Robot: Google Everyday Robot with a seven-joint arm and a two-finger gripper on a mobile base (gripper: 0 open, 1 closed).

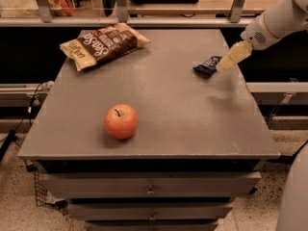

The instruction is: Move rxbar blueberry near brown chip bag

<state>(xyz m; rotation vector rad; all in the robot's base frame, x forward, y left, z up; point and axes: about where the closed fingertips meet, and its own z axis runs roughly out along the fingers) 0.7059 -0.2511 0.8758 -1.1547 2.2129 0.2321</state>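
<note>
The gripper (232,57) (open or closed, impossible to tell) overlaps the right end of the rxbar blueberry (206,66) at the table's (192,129) right rear, its arm cut off by the frame. The brown chip bag (103,44) lies rear left, well apart, and an apple (121,121) sits near the front.

The white arm (275,19) slants down from the right of the rxbar blueberry (206,67), its tan gripper (231,57) angled down-left, tip just beside the bar's right end.

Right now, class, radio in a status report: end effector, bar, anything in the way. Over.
End effector beside small flat navy-blue bar wrapper, at the right. Large crinkly brown chip bag far-left corner, apart. Red apple front, seemingly off the path.
</note>
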